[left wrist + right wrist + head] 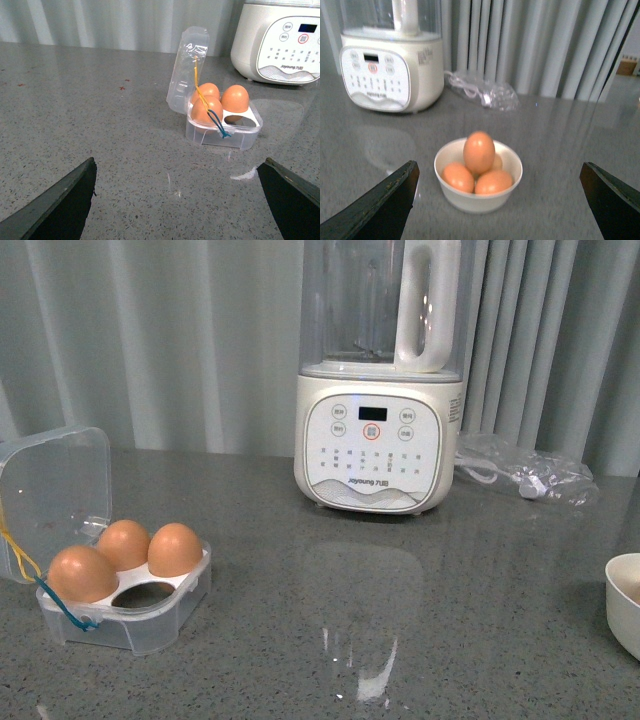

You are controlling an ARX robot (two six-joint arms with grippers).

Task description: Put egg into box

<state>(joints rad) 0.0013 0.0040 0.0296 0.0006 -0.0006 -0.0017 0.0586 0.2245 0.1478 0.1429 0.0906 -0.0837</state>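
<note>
The clear egg box (150, 632) is set near the front left corner of the counter (400, 640), with its lid (55, 490) raised. Three brown eggs (175, 548) are seated in it and one hollow (145, 592) is unfilled. The egg (479, 152) is perched atop other eggs (458, 177) in a white bowl (478, 200) by the right edge. A Joyoung blender (378, 455) is placed toward the back edge. The fingers of the left gripper (179, 162) and the right gripper (499, 165) are spread wide, with nothing held.
</note>
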